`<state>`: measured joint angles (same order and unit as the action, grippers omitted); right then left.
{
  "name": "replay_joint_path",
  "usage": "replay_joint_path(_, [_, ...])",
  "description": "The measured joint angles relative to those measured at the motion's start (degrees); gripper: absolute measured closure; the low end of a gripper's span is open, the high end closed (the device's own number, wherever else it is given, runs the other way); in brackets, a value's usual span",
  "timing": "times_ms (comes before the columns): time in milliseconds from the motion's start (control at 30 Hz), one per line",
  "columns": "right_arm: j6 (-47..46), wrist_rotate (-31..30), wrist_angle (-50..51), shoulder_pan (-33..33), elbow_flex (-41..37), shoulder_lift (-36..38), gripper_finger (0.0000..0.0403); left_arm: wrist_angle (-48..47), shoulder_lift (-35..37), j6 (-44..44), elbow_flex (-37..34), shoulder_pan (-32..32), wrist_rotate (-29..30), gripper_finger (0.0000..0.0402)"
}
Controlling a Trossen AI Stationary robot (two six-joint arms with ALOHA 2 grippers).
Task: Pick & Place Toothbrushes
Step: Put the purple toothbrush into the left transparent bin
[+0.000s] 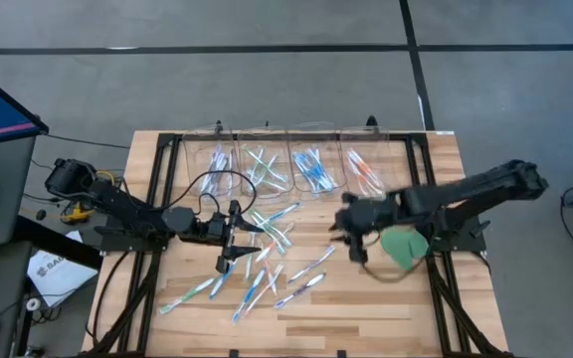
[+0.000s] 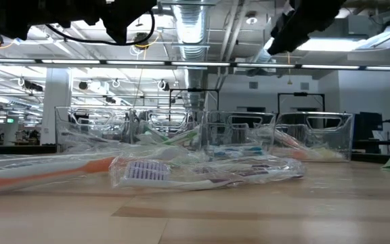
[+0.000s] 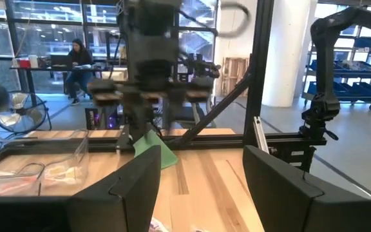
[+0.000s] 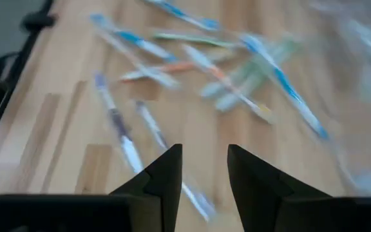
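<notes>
Left gripper (image 3: 198,187) part open, empty.

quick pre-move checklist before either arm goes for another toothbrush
1. Left gripper empty, fingers apart: ok.
2. Right gripper empty, narrow gap between fingers: ok.
3. Toothbrushes left loose on the table: ok, many.
4. Arms apart over the pile: ok in the high view.
5. Clear bins at the far edge reachable: cannot tell.
6. Green disc clear of the right arm: not ok, it lies under it.
</notes>
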<state>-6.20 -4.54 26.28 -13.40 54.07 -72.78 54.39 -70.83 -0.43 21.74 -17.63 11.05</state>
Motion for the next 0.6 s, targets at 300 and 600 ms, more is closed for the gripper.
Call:
replay_joint_path(300, [13.2, 0.0, -9.4, -6.5, -0.9, -15.3, 0.0284, -2.1, 0.0, -3.3, 0.0, 0.0, 0.0, 0.0188])
replay_joint_path(600, [13.7, 0.3, -7.9, -4.6, 4.1, -28.0, 0.0284, -2.5, 0.0, -3.3, 0.0, 0.0, 0.0, 0.0188])
